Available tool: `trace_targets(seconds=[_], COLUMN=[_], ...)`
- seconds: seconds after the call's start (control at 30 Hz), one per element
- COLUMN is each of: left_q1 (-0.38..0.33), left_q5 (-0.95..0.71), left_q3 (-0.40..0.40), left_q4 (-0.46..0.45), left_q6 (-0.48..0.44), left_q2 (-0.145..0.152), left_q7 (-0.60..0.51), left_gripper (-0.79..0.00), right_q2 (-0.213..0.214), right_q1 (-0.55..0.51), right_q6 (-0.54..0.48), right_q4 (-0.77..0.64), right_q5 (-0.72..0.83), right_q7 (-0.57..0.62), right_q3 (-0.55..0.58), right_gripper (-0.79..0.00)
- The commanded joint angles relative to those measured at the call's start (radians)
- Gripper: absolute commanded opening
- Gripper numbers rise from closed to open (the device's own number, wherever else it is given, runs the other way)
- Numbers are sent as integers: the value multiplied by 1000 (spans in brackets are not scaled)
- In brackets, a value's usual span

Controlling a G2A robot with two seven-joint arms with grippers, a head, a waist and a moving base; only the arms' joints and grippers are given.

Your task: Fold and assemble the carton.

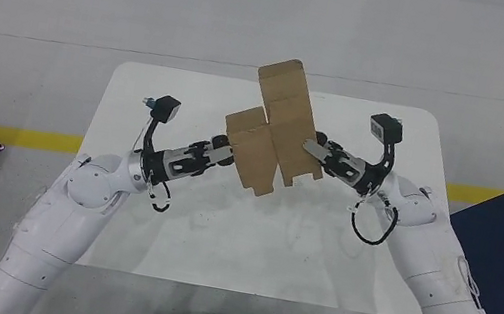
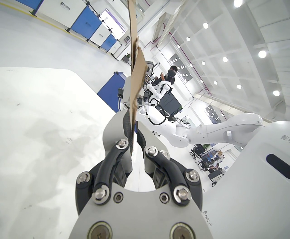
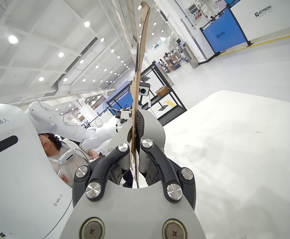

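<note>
While both arms are meeting over the far half of the white counter (image 1: 167, 234), the left hand (image 1: 226, 148) is letting go of the left edge of the carton (image 1: 278, 126), fingers opening around the cardboard. On the left wrist cam that same hand (image 2: 132, 127) is showing up nice and close. The black pads (image 2: 125, 124) are sitting loosely around a thin brown edge of the carton (image 2: 137, 74). The sheet is running straight away from the camera, edge-on, with the counter (image 2: 45, 108) showing beyond it.

Moving to the middle, the carton is hanging between the two hands, looking lifted clear of the counter. It's staying pretty much flat, not folded into a box yet. A shorter panel is sitting on the left side, and a longer strip on the right is reaching out toward the counter's far edge.

Over on the right, the right hand (image 1: 314, 151) is clamping the carton's right edge with its fingers closed on it. Its wrist cam is giving the same kind of look, but with the hand (image 3: 136, 127) nipping the carton (image 3: 141, 56) edge-on, pads tight against it, white counter (image 3: 226, 135) spreading out behind.
</note>
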Motion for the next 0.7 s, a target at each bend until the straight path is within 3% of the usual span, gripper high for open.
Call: trace_targets(seconds=[0.0, 0.17, 0.3, 0.67], left_q1=[1, -1, 15, 16], left_q5=[11, 40, 65, 68], left_q3=[-8, -85, -142, -147], left_q4=[8, 32, 24, 23], left_q6=[11, 36, 41, 41], left_q2=[1, 5, 13, 13], left_q7=[20, 131, 156, 159], left_gripper=[0, 0, 0, 0], right_q2=[3, 10, 21, 22], right_q1=[-11, -48, -80, -83], right_q6=[0, 0, 0, 0], right_q4=[-2, -7, 3, 2], right_q5=[19, 131, 194, 200], right_q7=[0, 0, 0, 0], right_q3=[8, 35, 65, 67], right_gripper=[-785, -785, -785, -785])
